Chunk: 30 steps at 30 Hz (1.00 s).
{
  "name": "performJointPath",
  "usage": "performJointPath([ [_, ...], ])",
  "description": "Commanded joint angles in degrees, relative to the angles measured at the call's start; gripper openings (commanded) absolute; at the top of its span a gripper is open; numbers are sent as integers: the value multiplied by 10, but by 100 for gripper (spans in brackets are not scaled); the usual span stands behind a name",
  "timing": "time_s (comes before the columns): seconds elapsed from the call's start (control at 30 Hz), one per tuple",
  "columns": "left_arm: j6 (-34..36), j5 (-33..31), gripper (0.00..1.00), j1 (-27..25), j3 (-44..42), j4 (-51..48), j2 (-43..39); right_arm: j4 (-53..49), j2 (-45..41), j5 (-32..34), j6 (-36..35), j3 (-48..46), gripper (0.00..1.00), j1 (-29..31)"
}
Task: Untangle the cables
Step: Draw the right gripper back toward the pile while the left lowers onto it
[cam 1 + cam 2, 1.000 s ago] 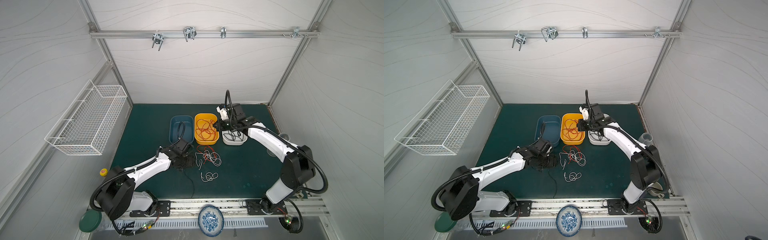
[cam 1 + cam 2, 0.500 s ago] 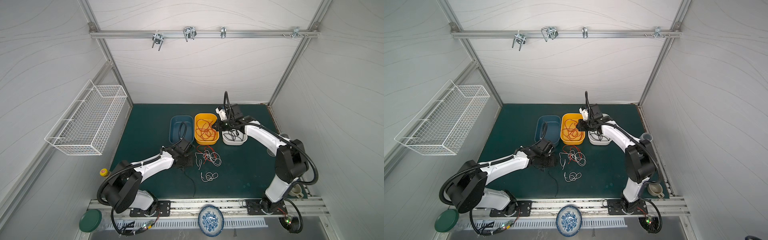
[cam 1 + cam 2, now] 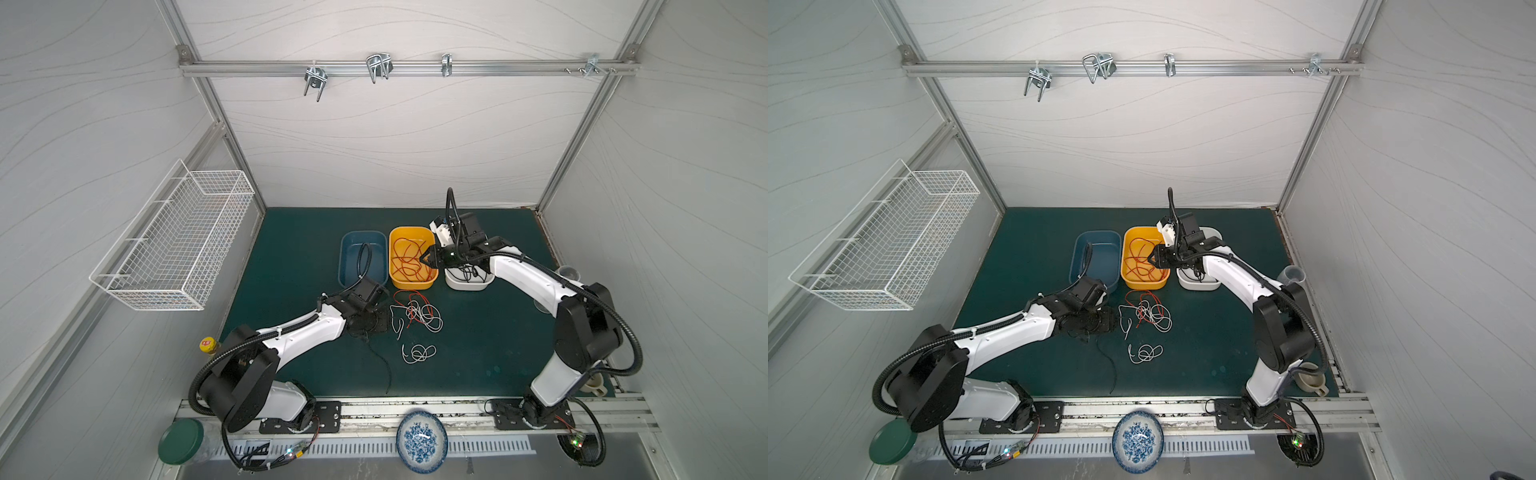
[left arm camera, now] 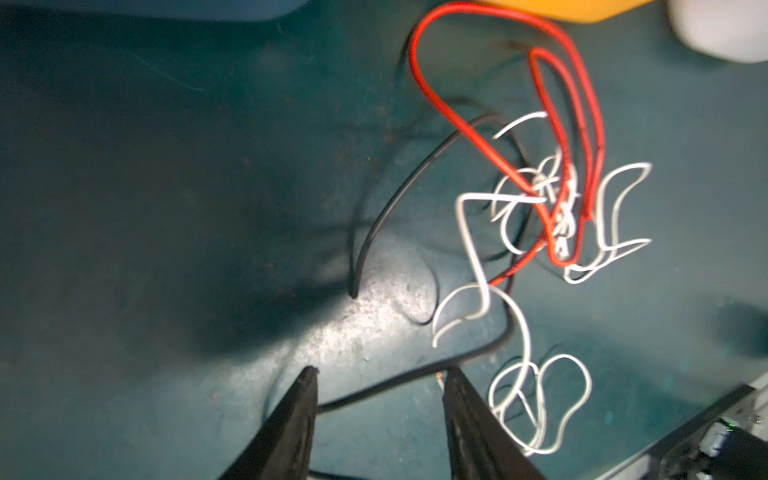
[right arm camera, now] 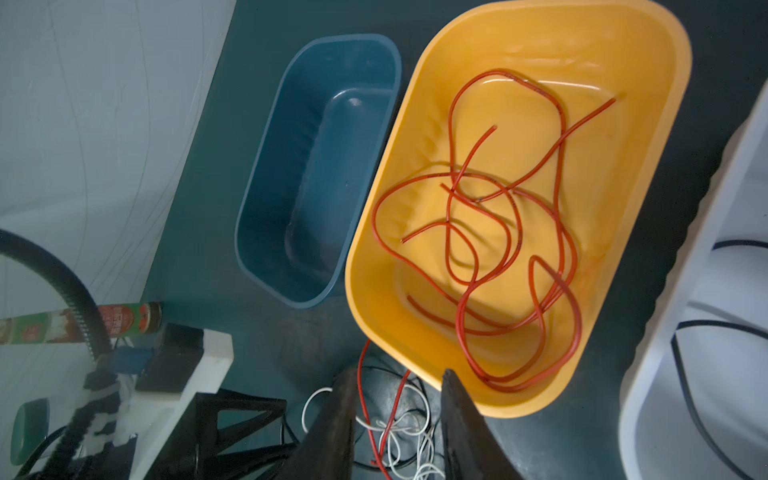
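Low over the green mat [image 3: 291, 249], the left gripper [image 4: 380, 374] stands with its jaws partly apart and clamps nothing; a black cable [image 4: 374, 389] lies on the mat and runs across the gap between its fingertips. Just beyond the tips sits the tangle of cables [image 3: 415, 313], red, white and black loops knotted together where the strands cross. A separate white cable [image 3: 417, 353] lies coiled apart from it, nearer the front rail. The right gripper [image 5: 399, 378] hangs above the near rim of the yellow bin [image 5: 648, 174], its jaws parted and empty, with the tangle showing on the mat below the gap. Loose red cables [image 5: 511, 249] lie inside that bin. A blue bin [image 5: 266, 199] stands just beside it on one side and a white bin [image 3: 469, 286], holding thin black strands, on the other. In both top views the left arm's black hose [image 3: 363, 262] crosses over the blue bin, and the right arm's wrist covers part of the white one. Farther out, a wire basket [image 3: 174, 237] hangs on the left wall, and a patterned plate [image 3: 422, 436] and a green lid [image 3: 180, 440] sit by the front rail.
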Motion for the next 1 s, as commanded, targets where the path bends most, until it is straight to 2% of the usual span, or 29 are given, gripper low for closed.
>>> performJointPath([
  [0.0, -6, 9, 56, -1, 8, 29, -38, 7, -36, 5, -8, -18, 36, 10],
  [0.17, -5, 12, 60, -1, 44, 13, -9, 10, -55, 8, -6, -31, 37, 10],
  [0.3, 1, 6, 57, -1, 84, -16, 52, 2, -68, 16, -11, -33, 37, 10],
  [0.47, -2, -27, 56, -1, 113, -22, 85, 2, -95, 17, -12, -43, 37, 10],
  [0.7, 6, -43, 43, -1, 147, -30, 127, -6, -131, 19, -18, -58, 37, 11],
  [0.83, 7, -43, 30, -1, 152, -29, 139, -12, -151, 21, -21, -64, 38, 11],
  [0.97, 7, -41, 20, -1, 157, -31, 147, -16, -172, 17, -18, -70, 38, 11],
])
